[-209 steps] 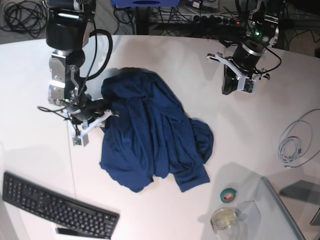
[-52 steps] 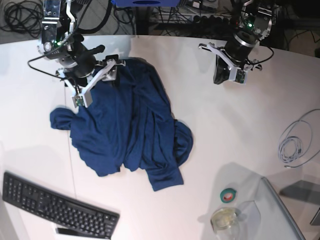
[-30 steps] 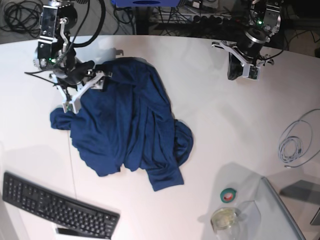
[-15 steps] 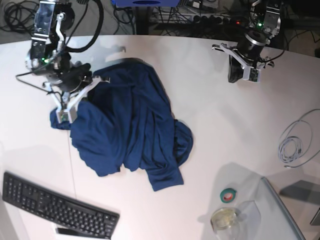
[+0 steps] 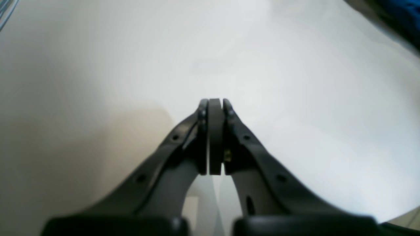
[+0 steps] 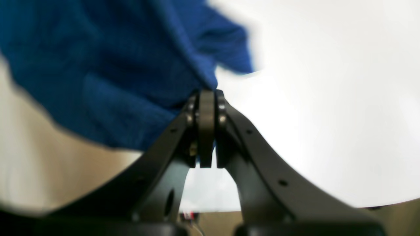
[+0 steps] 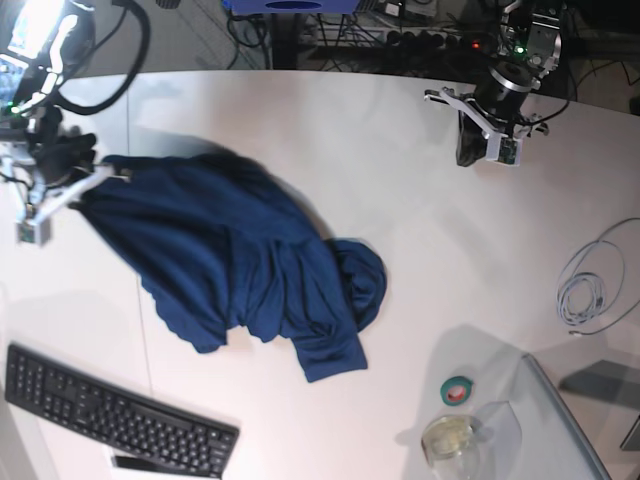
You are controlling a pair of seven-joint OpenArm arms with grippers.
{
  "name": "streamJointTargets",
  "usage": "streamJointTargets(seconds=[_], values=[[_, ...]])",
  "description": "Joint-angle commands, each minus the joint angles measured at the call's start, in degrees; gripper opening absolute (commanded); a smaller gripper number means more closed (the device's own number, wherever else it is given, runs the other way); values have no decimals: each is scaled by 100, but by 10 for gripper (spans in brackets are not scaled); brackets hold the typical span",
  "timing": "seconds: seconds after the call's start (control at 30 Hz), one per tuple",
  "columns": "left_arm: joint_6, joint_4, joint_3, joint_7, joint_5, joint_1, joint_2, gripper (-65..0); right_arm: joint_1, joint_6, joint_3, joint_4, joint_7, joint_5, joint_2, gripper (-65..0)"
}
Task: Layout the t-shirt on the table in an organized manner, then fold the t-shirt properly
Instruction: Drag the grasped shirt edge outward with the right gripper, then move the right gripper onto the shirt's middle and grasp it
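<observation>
The dark navy t-shirt lies crumpled on the white table, with its left part stretched out toward the left edge. My right gripper sits at that left end, shut on the shirt's edge. In the right wrist view the blue fabric is pinched between the closed tips of the right gripper and hangs off to the left. My left gripper hovers over bare table at the back right, away from the shirt. It is shut with nothing in it; a corner of the shirt shows far off.
A black keyboard lies at the front left. A green tape roll and a glass jar stand at the front right beside a grey glassy panel. A coiled white cable lies at the right edge.
The right gripper closed on the shirt's upper left edge and dragged it leftward, stretching that side of the fabric out. The left arm stayed almost still.
</observation>
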Motion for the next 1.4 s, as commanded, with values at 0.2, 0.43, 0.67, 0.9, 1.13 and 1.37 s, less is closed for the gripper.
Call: streamJointTargets(seconds=[0.2,0.43,0.67,0.9,1.13,1.37], values=[[14,107,18,-130,-57,24,-38,-650,727,-6,1484,-1644,152,29,140,-650],[14,107,9,-130,-40,33,59,-650,384,11,842,-1248,170,29,289,-368],[14,107,18,-130,-31,77,121,-650,-275,398,-1039,-131,196,20,474,-261],[14,81,-18,-130,-31,129,94,-650,191,407,-1417,-1142,196,20,597,-261],[14,63,-18,-130,-31,156,85,-650,446,407,-1444,-1837,196,20,729,-270],[14,54,-18,-130,-31,121,94,-650,455,442,-1435,-2013,196,20,755,-623]])
